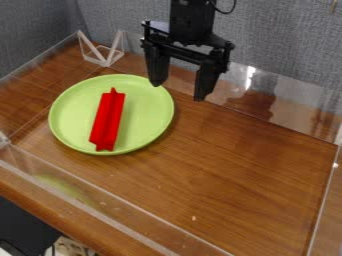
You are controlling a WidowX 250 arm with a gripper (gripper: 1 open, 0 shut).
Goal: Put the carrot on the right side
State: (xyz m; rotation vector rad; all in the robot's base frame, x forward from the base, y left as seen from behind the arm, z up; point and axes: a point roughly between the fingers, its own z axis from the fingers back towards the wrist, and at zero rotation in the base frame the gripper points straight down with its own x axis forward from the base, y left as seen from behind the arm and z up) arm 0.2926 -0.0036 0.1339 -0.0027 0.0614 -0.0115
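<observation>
Camera view: the carrot [107, 118] lies lengthwise on the green plate [150, 137], at the left of the worktop [254, 170]. The gripper [185, 88] hangs pointing down behind the plate's far rim, jaws spread wide and empty, apart from the carrot. Judgement: the task has not begun; the wide opening suits a grasp across the carrot's narrow width. The right side of the worktop offers a place to set it. 1 clear wall [80, 205] borders the front.
</observation>
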